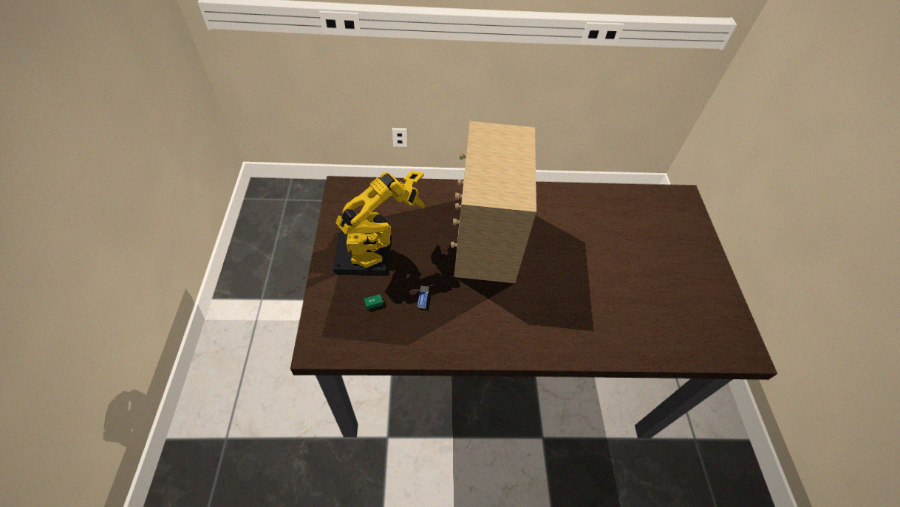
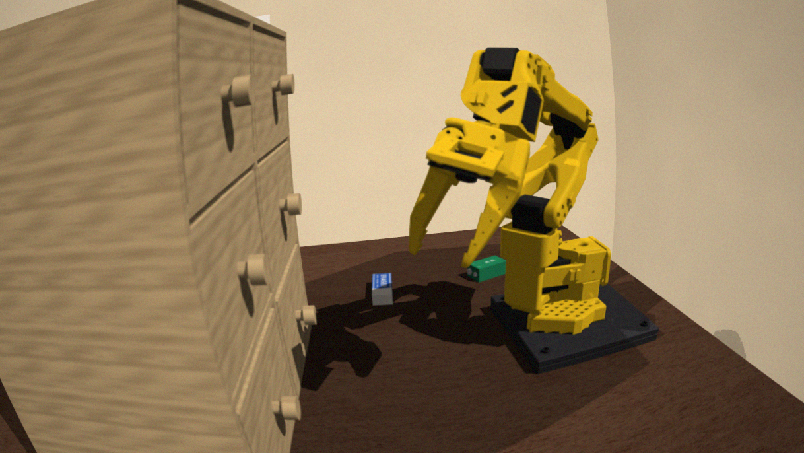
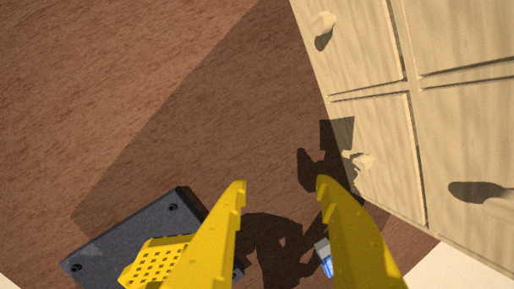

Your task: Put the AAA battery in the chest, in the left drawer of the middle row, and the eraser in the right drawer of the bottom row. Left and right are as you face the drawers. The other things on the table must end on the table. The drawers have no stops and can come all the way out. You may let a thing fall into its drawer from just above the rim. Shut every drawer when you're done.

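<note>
While my arm stands folded over its black base plate (image 2: pixel 630 331), the end effector (image 2: pixel 441 254) hangs above the tabletop (image 1: pixel 629 283) with its tips pointing down, jaws parted and grasping nothing. I note the chest (image 1: pixel 497 208) upright on the tabletop, all six drawer fronts flush and closed in the exterior view. The eraser (image 2: pixel 381 288), grey with a blue sleeve, lies flat on the tabletop between the chest and the arm's base, apart from both; in the wrist view it (image 3: pixel 325 254) shows partly behind one finger (image 3: pixel 355 237). A green block (image 2: pixel 487 267) rests on the tabletop just beside the arm, near the base plate. From the top view I see the two (image 1: pixel 423 297) (image 1: pixel 373 301) lying near each other, apart. I cannot locate the AAA battery in any view.
</note>
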